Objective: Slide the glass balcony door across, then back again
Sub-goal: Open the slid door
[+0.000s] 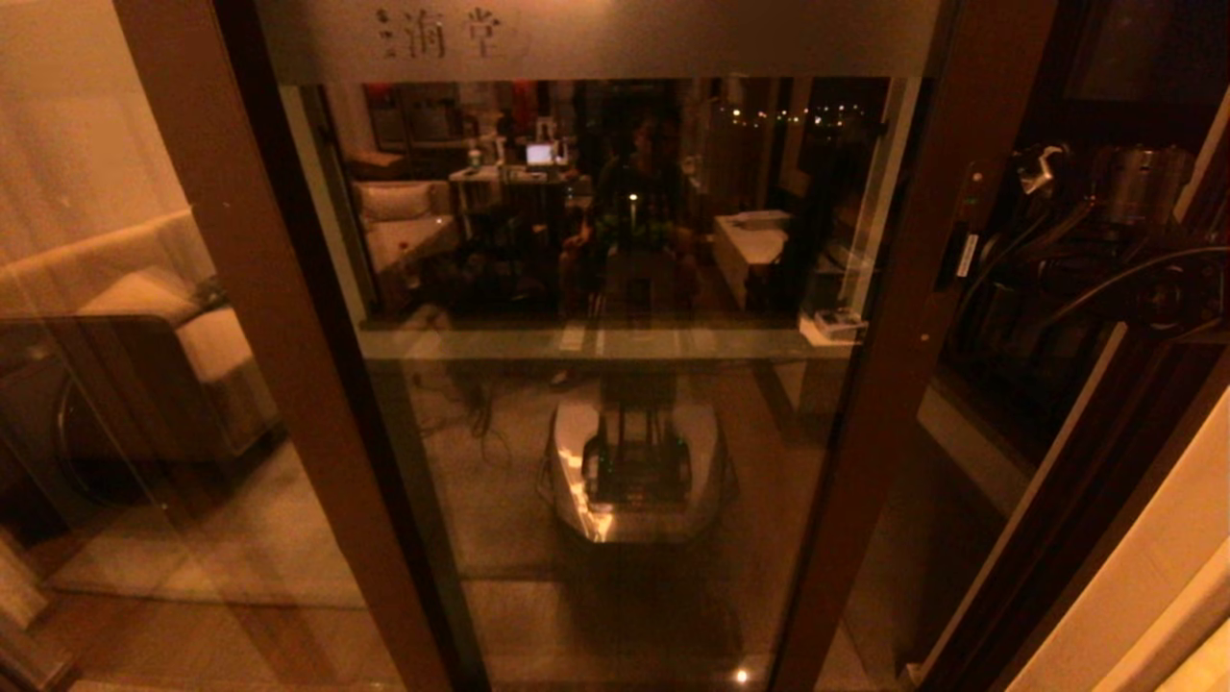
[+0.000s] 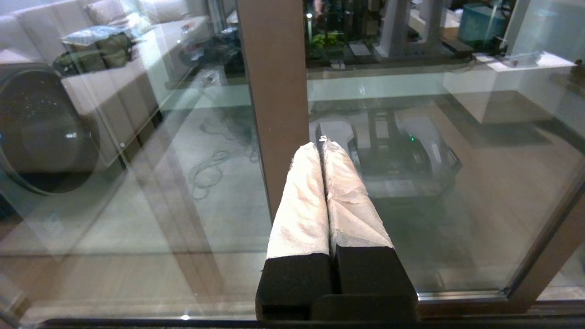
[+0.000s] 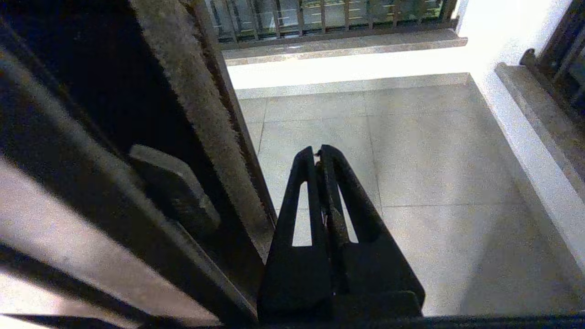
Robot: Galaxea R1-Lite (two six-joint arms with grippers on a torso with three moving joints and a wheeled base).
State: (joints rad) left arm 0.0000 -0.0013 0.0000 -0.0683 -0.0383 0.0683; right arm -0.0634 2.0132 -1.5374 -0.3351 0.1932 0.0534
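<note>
The glass balcony door [image 1: 615, 432] fills the middle of the head view, with a frosted top band bearing small characters [image 1: 452, 34]. Its right brown stile [image 1: 894, 365] carries a narrow dark handle slot [image 1: 961, 255]. Only my right gripper shows in the head view. My left gripper [image 2: 320, 144] is shut, its white-wrapped fingers [image 2: 301, 201] pressed together and holding nothing, close in front of a brown stile [image 2: 274, 82] and the glass. My right gripper [image 3: 316, 155] is shut and empty, right beside the door's fuzzy-sealed edge [image 3: 201, 114], over the balcony tiles.
A plain brown-framed glass panel [image 1: 144, 384] stands to the left. Right of the door's stile is a gap with my right arm and a pale wall [image 1: 1153, 577]. Beyond the right gripper lie a tiled balcony floor [image 3: 411, 160], a barred window [image 3: 329, 18] and a white wall ledge [image 3: 525, 137].
</note>
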